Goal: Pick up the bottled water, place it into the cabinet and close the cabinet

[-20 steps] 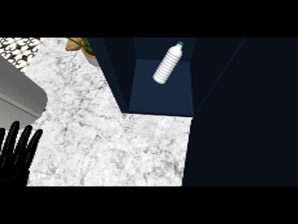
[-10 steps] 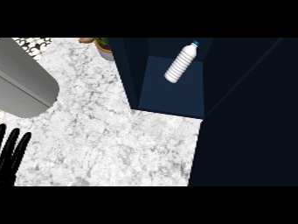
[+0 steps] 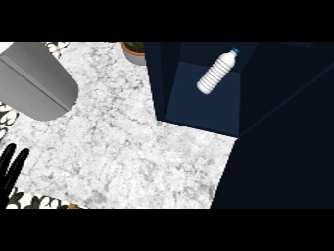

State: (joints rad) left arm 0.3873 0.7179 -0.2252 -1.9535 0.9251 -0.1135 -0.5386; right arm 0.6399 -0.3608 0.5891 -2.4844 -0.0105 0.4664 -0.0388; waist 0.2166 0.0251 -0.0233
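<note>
Bottled water (image 3: 218, 72) is lying tilted inside the dark blue cabinet (image 3: 198, 105), its blue cap pointing toward the upper right in our head view. Our left hand (image 3: 2, 171) is resting at the lower left edge beside the marble counter (image 3: 126, 157), fingers straight and upward, holding nothing. A potted plant (image 3: 133, 51) is sitting just left of the cabinet.

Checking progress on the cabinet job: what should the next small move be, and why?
Probably bring a hand to the open cabinet door and start swinging it shut: the bottled water already lies on the cabinet shelf, held by no hand, and the left hand rests open at the lower left edge.
</note>
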